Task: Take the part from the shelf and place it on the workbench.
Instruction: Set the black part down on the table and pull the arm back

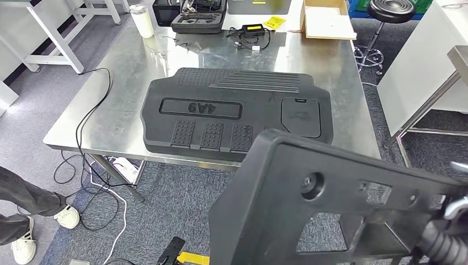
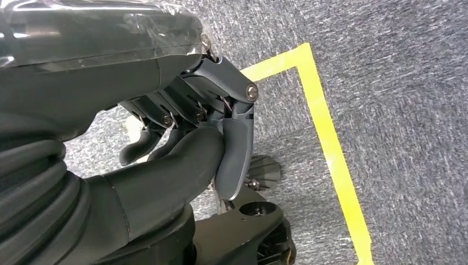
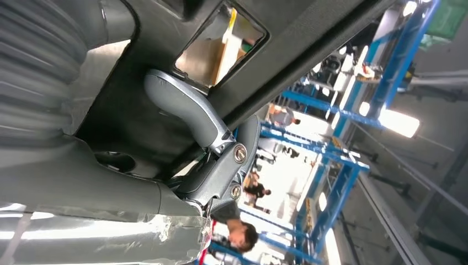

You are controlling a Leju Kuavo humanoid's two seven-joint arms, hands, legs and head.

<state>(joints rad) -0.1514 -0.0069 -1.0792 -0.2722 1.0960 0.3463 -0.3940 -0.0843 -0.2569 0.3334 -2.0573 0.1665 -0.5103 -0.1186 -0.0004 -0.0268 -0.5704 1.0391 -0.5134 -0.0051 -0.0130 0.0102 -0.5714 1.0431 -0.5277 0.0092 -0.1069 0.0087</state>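
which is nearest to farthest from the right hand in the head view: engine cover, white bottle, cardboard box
The right hand holds the black part at lower right.
1. Engine cover, mid table, just beyond the part.
2. Cardboard box, far right corner.
3. White bottle, far left.

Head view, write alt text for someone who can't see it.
A black plastic part is held up in the foreground, short of a steel workbench. A black engine cover marked 4A9 lies on that workbench, with a white bottle at its back.
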